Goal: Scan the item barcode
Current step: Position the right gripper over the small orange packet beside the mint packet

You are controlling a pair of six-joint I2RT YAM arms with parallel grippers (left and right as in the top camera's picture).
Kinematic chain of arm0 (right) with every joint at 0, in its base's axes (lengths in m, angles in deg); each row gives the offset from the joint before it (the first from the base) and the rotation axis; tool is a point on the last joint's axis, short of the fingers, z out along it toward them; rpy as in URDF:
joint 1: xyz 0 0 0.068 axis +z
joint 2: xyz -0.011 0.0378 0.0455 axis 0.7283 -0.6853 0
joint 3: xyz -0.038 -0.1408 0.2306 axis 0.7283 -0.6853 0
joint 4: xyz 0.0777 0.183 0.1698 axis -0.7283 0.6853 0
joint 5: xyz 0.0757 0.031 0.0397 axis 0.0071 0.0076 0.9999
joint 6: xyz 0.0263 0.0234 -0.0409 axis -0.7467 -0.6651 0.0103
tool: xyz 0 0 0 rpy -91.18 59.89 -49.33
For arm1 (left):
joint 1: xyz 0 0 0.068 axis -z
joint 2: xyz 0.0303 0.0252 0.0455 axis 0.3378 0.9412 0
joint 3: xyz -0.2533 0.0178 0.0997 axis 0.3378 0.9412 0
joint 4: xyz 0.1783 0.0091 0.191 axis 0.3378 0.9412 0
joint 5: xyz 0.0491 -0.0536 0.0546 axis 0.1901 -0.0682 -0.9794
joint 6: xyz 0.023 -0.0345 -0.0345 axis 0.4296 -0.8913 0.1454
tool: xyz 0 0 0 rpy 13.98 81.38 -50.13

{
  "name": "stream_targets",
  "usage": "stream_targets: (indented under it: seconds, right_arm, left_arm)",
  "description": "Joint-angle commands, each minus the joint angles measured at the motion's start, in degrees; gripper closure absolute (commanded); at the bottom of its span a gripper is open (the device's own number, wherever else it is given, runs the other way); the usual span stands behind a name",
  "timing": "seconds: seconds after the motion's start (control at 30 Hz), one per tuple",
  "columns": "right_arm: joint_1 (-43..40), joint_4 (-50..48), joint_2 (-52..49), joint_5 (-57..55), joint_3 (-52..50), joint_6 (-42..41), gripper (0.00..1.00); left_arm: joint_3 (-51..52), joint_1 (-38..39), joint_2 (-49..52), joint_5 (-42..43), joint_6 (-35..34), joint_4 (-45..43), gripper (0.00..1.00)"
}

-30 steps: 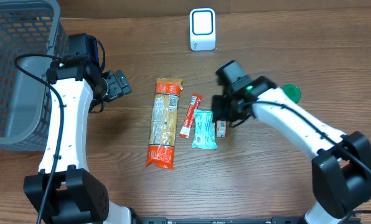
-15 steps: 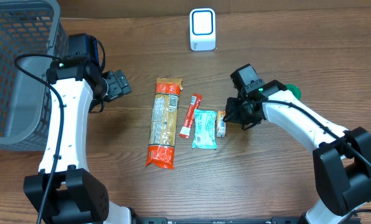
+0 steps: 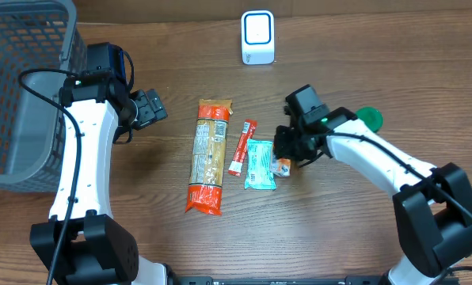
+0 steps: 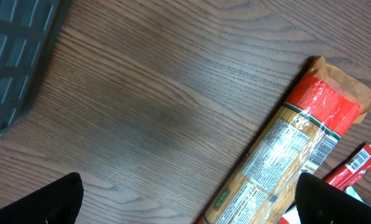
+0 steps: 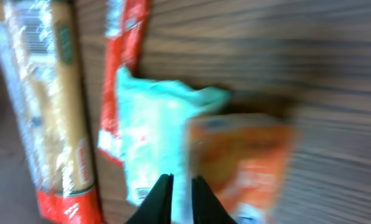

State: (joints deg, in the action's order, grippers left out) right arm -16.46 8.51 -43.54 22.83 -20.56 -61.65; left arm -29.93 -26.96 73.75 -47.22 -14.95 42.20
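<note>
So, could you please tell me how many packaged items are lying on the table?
4, side by side: long orange-red pasta packet leftmost, thin red sachet, pale turquoise pouch, then small orange packet beneath the right hand. More may be hidden.

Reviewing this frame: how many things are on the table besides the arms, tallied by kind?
Food packets: 4: pasta bag, red stick packet, teal packet, small orange packet
Scanner: 1
Grey basket: 1
Green object partly hidden behind the right arm: 1
Total: 7
</note>
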Motion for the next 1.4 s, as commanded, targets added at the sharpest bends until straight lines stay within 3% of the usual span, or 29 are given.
stream_targets:
  seconds: [0.0, 0.3, 0.43, 0.73, 0.97, 1.2, 1.37]
  right_arm:
    - [2.5, -1.5, 1.8, 1.4, -0.3, -0.1, 0.82]
    - [4.0, -2.9, 2.1, -0.1, 0.3, -0.1, 0.75]
    - [1.0, -0.5, 4.1, -0.1, 2.1, -0.1, 0.67]
    - [-6.4, 7.6, 5.3, -4.8, 0.4, -0.1, 0.62]
    - [-6.1, 5.2, 5.2, -7.1, -3.5, -0.1, 0.54]
    - [-5.6, -1.1, 5.2, 1.5, -6.3, -0.2, 0.53]
    - [-3.3, -2.6, 5.2, 0.5, -6.3, -0.2, 0.53]
  left_arm:
    - [-0.9, 0.1, -0.8, -0.5, 0.7, 0.0, 0.0]
    - [-0.9, 0.1, -0.8, -0.5, 0.7, 0.0, 0.0]
    - [-0.9, 0.1, -0.8, -0.5, 0.6, -0.1, 0.0]
    - [-0.9, 0.1, -0.8, -0.5, 0.7, 0.0, 0.0]
    - [-0.9, 0.1, -0.8, -0.5, 0.6, 0.0, 0.0]
    - [-0.9, 0.1, -0.8, -0.5, 0.7, 0.0, 0.0]
    - [-0.9, 0.1, -0.8, -0.5, 0.7, 0.0, 0.0]
